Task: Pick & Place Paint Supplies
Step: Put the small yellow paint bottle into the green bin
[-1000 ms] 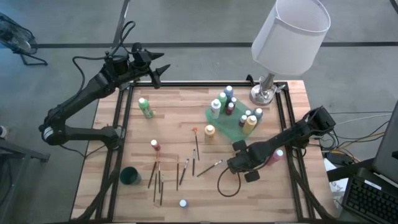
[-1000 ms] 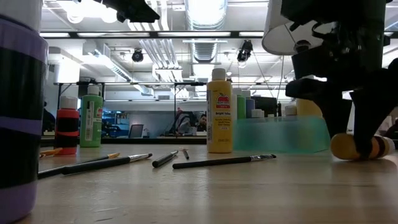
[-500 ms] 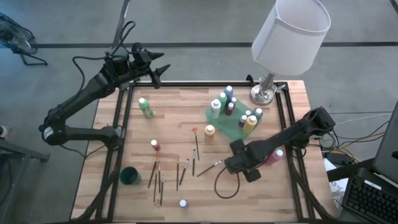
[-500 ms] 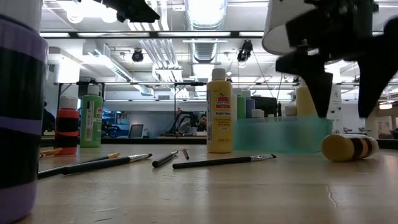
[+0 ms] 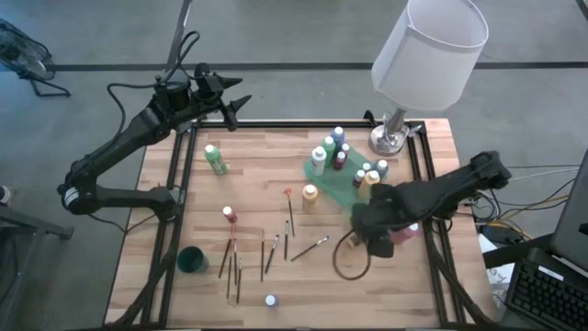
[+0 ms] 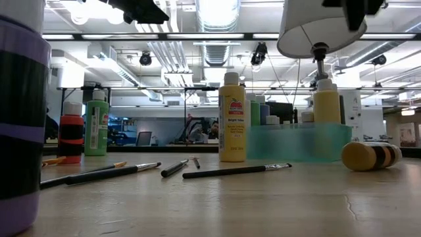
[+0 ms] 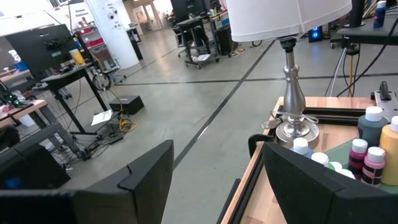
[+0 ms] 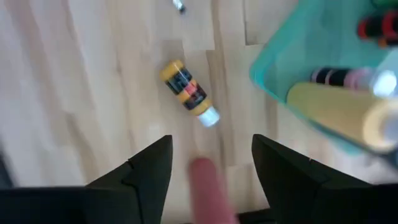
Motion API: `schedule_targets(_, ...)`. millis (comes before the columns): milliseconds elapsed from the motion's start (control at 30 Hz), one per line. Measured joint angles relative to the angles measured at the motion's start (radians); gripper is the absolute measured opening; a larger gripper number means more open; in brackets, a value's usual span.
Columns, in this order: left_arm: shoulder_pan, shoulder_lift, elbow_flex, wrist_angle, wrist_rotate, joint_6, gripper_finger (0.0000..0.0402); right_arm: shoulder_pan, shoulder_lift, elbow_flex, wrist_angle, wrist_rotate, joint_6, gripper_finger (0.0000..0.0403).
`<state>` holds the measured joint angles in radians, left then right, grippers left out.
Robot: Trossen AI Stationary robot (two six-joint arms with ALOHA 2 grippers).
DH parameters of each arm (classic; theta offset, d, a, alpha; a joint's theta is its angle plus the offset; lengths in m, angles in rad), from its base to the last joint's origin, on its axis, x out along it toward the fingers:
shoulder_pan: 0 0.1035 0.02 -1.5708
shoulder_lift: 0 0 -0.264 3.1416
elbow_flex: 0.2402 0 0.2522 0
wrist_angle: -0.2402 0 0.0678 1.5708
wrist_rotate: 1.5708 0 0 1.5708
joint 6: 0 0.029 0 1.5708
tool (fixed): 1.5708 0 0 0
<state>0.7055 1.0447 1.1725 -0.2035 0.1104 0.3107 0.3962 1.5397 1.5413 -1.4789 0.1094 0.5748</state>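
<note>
Across the slatted wooden table (image 5: 257, 175), a tall lamp with a white shade and silver base (image 5: 427, 51) is seen at the far right corner, beside a translucent green plastic tray (image 5: 342, 188) in which a cluster of white-capped paint bottles (image 5: 329, 152) is held upright. The left gripper (image 5: 230, 103) is held above the table's far left corner with its two dark fingers (image 7: 146, 180) set apart and nothing between them. The right gripper (image 8: 208, 168) is poised above the boards near the tray's front edge, its jaws spread wide and empty; beneath it a yellow paint bottle with a dark label (image 8: 188, 93) is seen lying on its side, free of the fingers. A green bottle (image 5: 215, 159) is stood towards the far left, a yellow bottle (image 5: 310, 194) just beside the tray, and a red bottle (image 5: 228, 214) near the middle. Thin wooden-handled brushes (image 5: 266, 253) are scattered flat across the near half of the table. A small dark green cup (image 5: 192, 260) is placed at the near left, and a lone white-capped bottle (image 5: 270, 301) is stood by the front edge.
</note>
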Motion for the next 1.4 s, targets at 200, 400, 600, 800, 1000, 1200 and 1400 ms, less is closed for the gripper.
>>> schedule_targets(200, 0.000, 0.000, 0.000, 0.000, 0.000, 0.000, 0.0252, -0.011, -0.111, -0.014, 0.041, -0.001, 0.428, 0.0186)
schedule_targets(400, 0.000, 0.000, 0.000, 0.000, 0.000, 0.000, 0.0252, -0.040, -0.138, -0.031, 0.051, 0.003, 0.761, 0.0166)
schedule_targets(600, 0.000, 0.000, 0.000, 0.000, 0.000, 0.000, 0.0252, -0.074, -0.118, -0.082, 0.057, -0.004, 1.107, 0.0153)
schedule_targets(800, 0.000, 0.000, 0.000, 0.000, 0.000, 0.000, 0.0252, -0.074, -0.119, -0.174, 0.142, 0.003, 1.357, 0.0162)
schedule_targets(1000, 0.000, 0.000, 0.000, 0.000, 0.000, 0.000, 0.0252, -0.091, -0.119, -0.328, 0.327, -0.011, 1.458, 0.0187)
schedule_targets(1200, 0.000, 0.000, 0.000, 0.000, 0.000, 0.000, 0.0252, -0.098, -0.135, -0.455, 0.432, -0.025, 1.587, 0.0204)
schedule_targets(1400, 0.000, 0.000, 0.000, 0.000, 0.000, 0.000, 0.0252, -0.111, -0.149, -0.511, 0.496, -0.078, 1.533, 0.0212)
